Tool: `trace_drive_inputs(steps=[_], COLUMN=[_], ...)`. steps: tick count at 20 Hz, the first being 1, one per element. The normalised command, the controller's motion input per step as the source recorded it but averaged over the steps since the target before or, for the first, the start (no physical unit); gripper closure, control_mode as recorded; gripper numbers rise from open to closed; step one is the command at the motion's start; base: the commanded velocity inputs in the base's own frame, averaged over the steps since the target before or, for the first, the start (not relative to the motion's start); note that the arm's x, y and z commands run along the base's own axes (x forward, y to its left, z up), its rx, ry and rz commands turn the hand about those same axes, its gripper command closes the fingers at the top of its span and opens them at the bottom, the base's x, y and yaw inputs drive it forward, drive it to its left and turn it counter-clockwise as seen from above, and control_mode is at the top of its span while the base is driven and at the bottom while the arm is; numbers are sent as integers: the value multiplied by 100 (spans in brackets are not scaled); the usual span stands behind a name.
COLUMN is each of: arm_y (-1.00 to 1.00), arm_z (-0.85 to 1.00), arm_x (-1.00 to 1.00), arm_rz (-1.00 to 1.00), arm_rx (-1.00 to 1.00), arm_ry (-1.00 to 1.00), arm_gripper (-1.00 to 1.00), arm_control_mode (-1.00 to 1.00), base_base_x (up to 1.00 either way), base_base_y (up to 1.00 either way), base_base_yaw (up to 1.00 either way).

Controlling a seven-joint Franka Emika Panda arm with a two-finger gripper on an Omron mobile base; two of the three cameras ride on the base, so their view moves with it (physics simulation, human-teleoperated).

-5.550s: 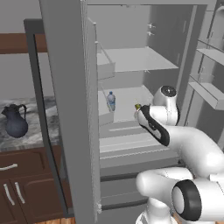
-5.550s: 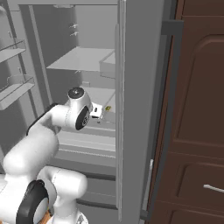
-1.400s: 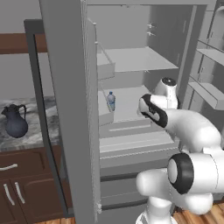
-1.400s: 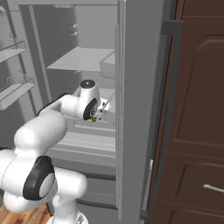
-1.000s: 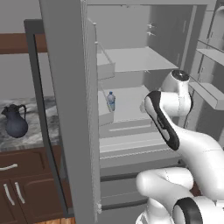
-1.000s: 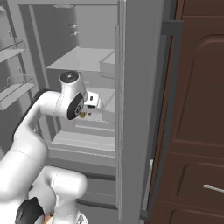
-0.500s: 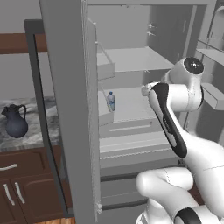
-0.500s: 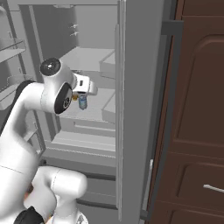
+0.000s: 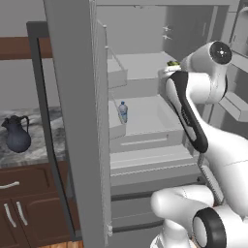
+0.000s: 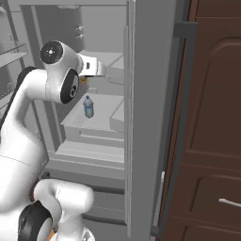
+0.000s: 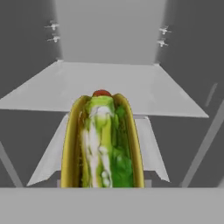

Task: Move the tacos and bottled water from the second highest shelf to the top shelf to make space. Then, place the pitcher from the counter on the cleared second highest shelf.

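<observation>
The gripper point(image 11: 103, 186) is closed partway on the tacos point(image 11: 102, 140), 1 folded yellow shell with green, white and brown filling that stands on edge in the hand view, open side toward the camera; the shell is pinched across its narrow width, probably so the filling stays in while it travels. The finger tips themselves are hidden behind the shell. In the left base view a sliver of the taco point(image 9: 171, 63) peeks out above the wrist, level with the front edge of the top shelf point(image 9: 138, 65), so the arm looks to be carrying it up toward that board; the hand view looks straight down the shelf's point(image 11: 131, 87) bare pale surface, with the taco held above and short of it rather than resting on it. The bottled water point(image 9: 123, 112) stands upright on the second highest shelf point(image 9: 145, 114), near its left side; the right base view shows the bottle point(image 10: 87, 107) below the raised wrist. The pitcher point(image 9: 16, 136) waits on the counter point(image 9: 43, 145) left of the open fridge door. By my judgement 1 of 3 moves is underway: the taco needs setting down further in.
</observation>
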Motion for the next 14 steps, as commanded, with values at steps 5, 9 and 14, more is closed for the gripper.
trace_drive_inputs(steps=[5, 9, 14], arm_y=[-21, -9, 0], arm_z=[7, -18, -38], arm_x=[86, 100, 91], arm_rz=[0, 0, 0], arm_rx=[0, 0, -1], arm_ry=[0, 0, 0], arm_gripper=[100, 100, 100], arm_control_mode=[-100, -100, -100], base_base_x=[0, 0, 0], base_base_y=[0, 0, 0], base_base_yaw=[0, 0, 0])
